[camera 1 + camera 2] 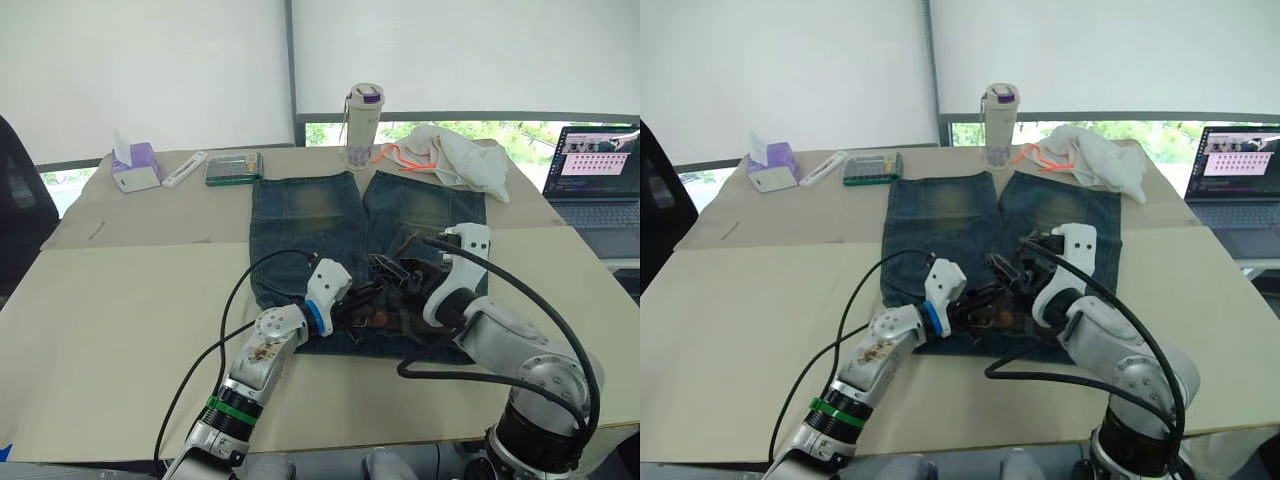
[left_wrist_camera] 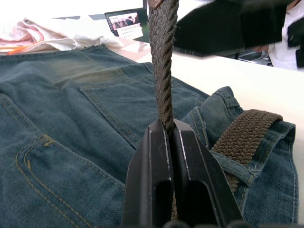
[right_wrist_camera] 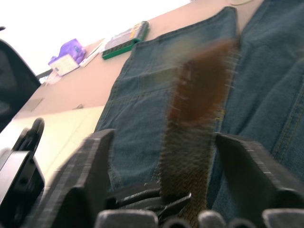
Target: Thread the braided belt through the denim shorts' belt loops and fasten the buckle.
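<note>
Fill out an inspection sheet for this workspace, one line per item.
Surface: beige table.
Job's things: denim shorts lying flat; braided belt partly under a belt loop.
Clutter: tissue box, bottle, white cloth, green case.
Hands: left hand shut on the belt; right hand open astride the strap.
Cables: black cables along both arms.
Surroundings: laptop, window blinds.

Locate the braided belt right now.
The braided belt is at the denim shorts waistband on the table's near side: one stretch lies along the waistband, another rises from the left tool, shut on it.
</note>
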Tool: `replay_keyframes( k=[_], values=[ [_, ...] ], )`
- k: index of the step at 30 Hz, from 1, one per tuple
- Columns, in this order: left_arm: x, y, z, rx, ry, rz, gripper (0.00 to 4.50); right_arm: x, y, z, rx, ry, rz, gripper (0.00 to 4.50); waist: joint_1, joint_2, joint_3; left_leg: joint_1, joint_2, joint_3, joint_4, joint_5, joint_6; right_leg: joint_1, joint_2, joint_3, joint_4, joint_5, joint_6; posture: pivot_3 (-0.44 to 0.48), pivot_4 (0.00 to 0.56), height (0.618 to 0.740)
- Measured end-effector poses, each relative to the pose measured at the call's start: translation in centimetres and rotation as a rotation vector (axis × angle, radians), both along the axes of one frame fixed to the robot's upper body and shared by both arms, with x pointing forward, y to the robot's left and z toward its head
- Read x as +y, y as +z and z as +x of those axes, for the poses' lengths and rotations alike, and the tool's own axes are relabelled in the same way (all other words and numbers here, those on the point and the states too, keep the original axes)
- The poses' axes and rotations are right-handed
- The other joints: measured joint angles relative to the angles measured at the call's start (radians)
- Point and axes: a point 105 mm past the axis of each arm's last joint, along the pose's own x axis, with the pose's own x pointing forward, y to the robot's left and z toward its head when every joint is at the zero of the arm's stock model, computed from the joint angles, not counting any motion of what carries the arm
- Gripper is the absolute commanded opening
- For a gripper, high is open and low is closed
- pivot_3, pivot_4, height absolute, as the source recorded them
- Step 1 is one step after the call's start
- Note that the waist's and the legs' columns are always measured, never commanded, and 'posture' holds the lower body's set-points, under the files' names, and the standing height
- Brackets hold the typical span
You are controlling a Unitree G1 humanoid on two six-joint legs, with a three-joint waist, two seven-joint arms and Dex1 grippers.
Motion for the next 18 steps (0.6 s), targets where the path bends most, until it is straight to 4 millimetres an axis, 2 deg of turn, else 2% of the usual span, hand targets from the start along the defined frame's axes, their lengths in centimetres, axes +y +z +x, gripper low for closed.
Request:
replay_keyframes(
  k=[1, 2, 7, 10, 18],
  values=[
    [0.0, 0.0, 0.0, -0.002, -0.002, 0.002, 0.0, 0.0, 0.0, 0.0, 0.007, -0.004, -0.001, 2.27, 0.0, 0.0, 0.0, 0.0, 0.0, 0.0, 0.0, 0.0, 0.0, 0.0, 0.0, 0.0, 0.0, 0.0, 0.0, 0.0, 0.15, 0.74],
    [0.0, 0.0, 0.0, -0.004, -0.003, 0.003, 0.0, -0.2, 0.0, 0.2, 0.013, -0.013, 0.003, 1.74, 0.0, 0.0, 0.0, 0.0, 0.0, 0.0, 0.0, 0.0, 0.0, 0.0, 0.0, 0.0, 0.0, 0.0, 0.0, 0.0, 0.15, 0.74],
    [0.2, -0.2, -0.2, -0.008, -0.01, 0.009, 0.0, -0.5, -0.3, 0.2, 0.047, -0.034, 0.04, 0.04, -0.001, 0.0, 0.0, 0.0, 0.0, 0.0, 0.0, 0.0, 0.0, 0.0, 0.0, 0.0, 0.0, 0.0, 0.0, 0.0, 0.15, 0.74],
    [0.3, -0.4, -0.2, -0.003, -0.015, 0.012, 0.0, -1.0, -0.7, 0.2, 0.073, -0.055, 0.054, 0.04, -0.001, 0.0, 0.0, 0.0, 0.0, 0.0, 0.0, 0.0, 0.0, 0.0, 0.0, 0.0, 0.0, 0.0, 0.0, 0.0, 0.15, 0.74],
    [1.0, -0.3, -0.1, 0.035, -0.018, -0.027, 2.65, -1.8, -1.0, 0.1, 0.103, -0.083, 0.073, 0.0, -0.002, 0.0, 0.0, 0.0, 0.0, 0.001, 0.0, 0.0, 0.0, 0.0, 0.0, 0.0, 0.0, 0.0, 0.0, 0.0, 0.15, 0.74]
  ],
)
